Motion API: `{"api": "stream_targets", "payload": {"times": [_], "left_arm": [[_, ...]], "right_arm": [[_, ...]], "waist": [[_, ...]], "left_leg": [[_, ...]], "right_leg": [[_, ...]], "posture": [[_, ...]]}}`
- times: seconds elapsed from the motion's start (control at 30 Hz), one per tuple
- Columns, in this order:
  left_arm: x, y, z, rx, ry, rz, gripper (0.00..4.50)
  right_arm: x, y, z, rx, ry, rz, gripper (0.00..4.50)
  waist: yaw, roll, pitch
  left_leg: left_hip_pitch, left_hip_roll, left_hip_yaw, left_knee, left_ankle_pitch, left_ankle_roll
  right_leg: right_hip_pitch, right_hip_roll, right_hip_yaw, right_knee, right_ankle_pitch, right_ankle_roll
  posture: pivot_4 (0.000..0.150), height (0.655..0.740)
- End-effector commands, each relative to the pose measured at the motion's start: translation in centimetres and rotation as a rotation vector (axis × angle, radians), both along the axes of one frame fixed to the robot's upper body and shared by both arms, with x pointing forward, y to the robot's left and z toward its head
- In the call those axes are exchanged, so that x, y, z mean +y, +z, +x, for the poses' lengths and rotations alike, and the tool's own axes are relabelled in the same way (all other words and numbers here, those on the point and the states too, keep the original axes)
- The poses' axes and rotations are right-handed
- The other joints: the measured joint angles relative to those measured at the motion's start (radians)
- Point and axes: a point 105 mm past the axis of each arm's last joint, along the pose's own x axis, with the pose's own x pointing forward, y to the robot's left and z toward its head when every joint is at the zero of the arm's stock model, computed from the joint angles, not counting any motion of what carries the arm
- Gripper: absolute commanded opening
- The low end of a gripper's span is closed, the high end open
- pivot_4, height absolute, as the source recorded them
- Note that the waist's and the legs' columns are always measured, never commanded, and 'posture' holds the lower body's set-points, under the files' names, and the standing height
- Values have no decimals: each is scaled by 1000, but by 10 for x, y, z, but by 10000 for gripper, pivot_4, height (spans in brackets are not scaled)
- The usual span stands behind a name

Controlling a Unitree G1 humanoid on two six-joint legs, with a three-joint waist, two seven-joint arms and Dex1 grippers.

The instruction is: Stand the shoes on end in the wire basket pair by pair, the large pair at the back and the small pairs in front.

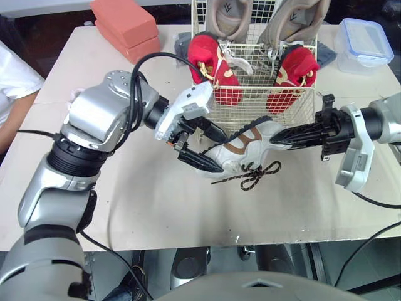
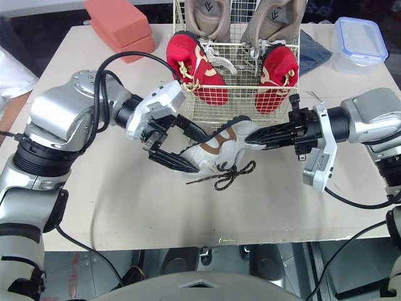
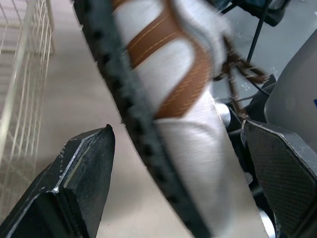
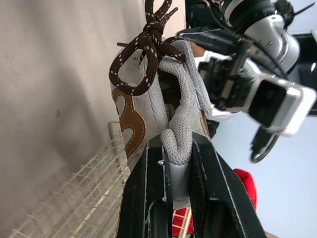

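A white shoe [image 1: 241, 147] with brown stripes and brown laces is held on its side above the table, just in front of the wire basket [image 1: 263, 93]. My right gripper [image 1: 277, 139] is shut on its heel collar, with the padded rim pinched between the fingers [image 4: 143, 193]. My left gripper [image 1: 208, 147] is open and straddles the toe end; one finger [image 3: 84, 183] stands apart from the black sole. In the basket, two large beige shoes [image 1: 229, 15] stand at the back and two small red shoes [image 1: 213, 70] stand in front.
Two terracotta blocks [image 1: 125, 25] lie at the back left. A clear box with a blue-rimmed lid [image 1: 364, 44] sits at the back right, with a dark blue cloth [image 1: 326, 55] beside the basket. A person's white sleeve [image 1: 12, 78] is at the left edge.
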Motion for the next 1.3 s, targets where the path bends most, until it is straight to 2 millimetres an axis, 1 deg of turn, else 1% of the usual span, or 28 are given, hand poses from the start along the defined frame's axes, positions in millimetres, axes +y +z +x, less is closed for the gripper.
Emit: {"api": "stream_targets", "payload": {"times": [0.03,0.1,0.17,0.2,0.23,0.27,0.3,0.37,0.47,0.53,0.57,0.63,0.7,0.77,0.87,1.0,1.07,1.1,1.23,1.27,1.3], "left_arm": [[-3,5,3,-27,-21,0,36430],[-3,5,3,-25,-25,-3,27483],[-2,5,2,-21,-31,-2,17616],[-2,4,1,-20,-36,0,13479],[-1,4,0,-19,-40,1,10556],[-1,4,0,-17,-39,-4,6217],[-1,4,-1,-16,-41,-10,4982],[-2,3,-3,-14,-41,-31,4970],[-3,4,-5,-29,-33,-88,4969],[-6,4,-3,-55,1,-146,4966],[-6,4,-3,-50,31,-174,4966],[-9,6,-2,-59,68,-236,4966],[-13,11,-3,-83,82,-329,4966],[-19,16,-4,-144,93,-425,4966],[-29,18,-9,-162,114,-532,4966],[-39,12,-11,-162,160,-588,4966],[-41,7,-10,-167,183,-589,4966],[-41,4,-10,-169,187,-585,4966],[-40,-6,-9,-171,196,-568,4966],[-40,-7,-8,-170,196,-567,4966],[-40,-7,-8,-169,196,-567,4966]], "right_arm": [[3,11,-5,-44,32,29,0],[2,10,-6,-42,29,29,0],[2,11,-6,-42,28,31,0],[2,11,-6,-40,24,36,0],[2,12,-6,-38,20,39,0],[1,12,-6,-28,9,48,0],[0,13,-5,-19,-1,61,8505],[-6,14,-2,26,-49,103,17363],[-20,10,6,104,-160,123,31603],[-39,2,14,244,-300,161,41434],[-48,-2,15,317,-360,178,44404],[-58,-8,12,433,-430,215,44404],[-60,-14,5,590,-482,273,44404],[-55,-18,-5,823,-525,376,44404],[-40,-23,-24,1104,-543,475,44404],[-24,-10,-34,1375,-513,664,44404],[-18,-2,-37,1471,-480,720,44404],[-17,4,-37,1506,-459,763,44404],[-11,20,-33,1612,-400,875,44404],[-9,21,-32,1622,-395,881,42045],[-7,21,-32,1624,-400,878,38752]], "waist": [[0,0,0],[0,0,0],[0,0,0],[0,0,0],[0,0,0],[0,0,0],[0,0,0],[0,0,0],[1,0,0],[5,0,0],[6,0,0],[5,0,0],[3,0,0],[1,0,0],[1,1,0],[1,0,0],[2,0,0],[3,0,0],[3,-1,0],[3,-1,0],[3,-1,0]], "left_leg": [[0,0,0,0,0,0],[0,0,0,0,0,0],[0,0,0,0,0,0],[0,0,0,0,0,0],[0,0,0,0,0,0],[0,0,0,0,0,0],[0,0,0,0,0,0],[0,0,0,0,0,0],[0,1,0,0,0,0],[0,1,0,0,0,0],[-1,1,-1,0,0,0],[-2,1,-1,1,-1,1],[-1,1,-1,2,-1,1],[-1,1,-1,2,-1,1],[1,1,0,3,-1,1],[1,1,-1,5,-1,1],[1,1,-1,6,-1,2],[1,1,-1,6,-2,2],[1,1,-1,6,-2,3],[0,1,-1,6,-2,3],[0,1,-1,6,-2,4]], "right_leg": [[0,0,0,0,0,0],[0,0,0,0,0,0],[0,0,0,0,0,0],[0,0,0,0,0,0],[0,0,0,0,0,0],[0,0,0,0,0,0],[0,0,0,0,0,0],[0,0,0,0,0,0],[0,-1,0,0,0,0],[0,-1,0,0,0,0],[0,-2,0,0,0,0],[1,-3,-1,0,0,0],[0,-3,0,1,0,0],[1,-5,0,1,0,0],[1,-6,0,3,0,0],[2,-6,0,4,-2,4],[3,-5,0,4,-2,4],[3,-2,0,4,-2,4],[3,-1,0,4,-2,4],[3,-1,0,3,-2,4],[3,-1,0,3,-2,4]], "posture": [[1500,6860],[1500,6860],[1500,6860],[1500,6860],[1500,6860],[1500,6860],[1500,6860],[1500,6860],[1500,6860],[1500,6860],[1500,6860],[1500,6860],[1500,6860],[1500,6860],[1500,6860],[1500,6860],[1500,6860],[1500,6860],[1500,6860],[1500,6860],[1500,6860]]}}
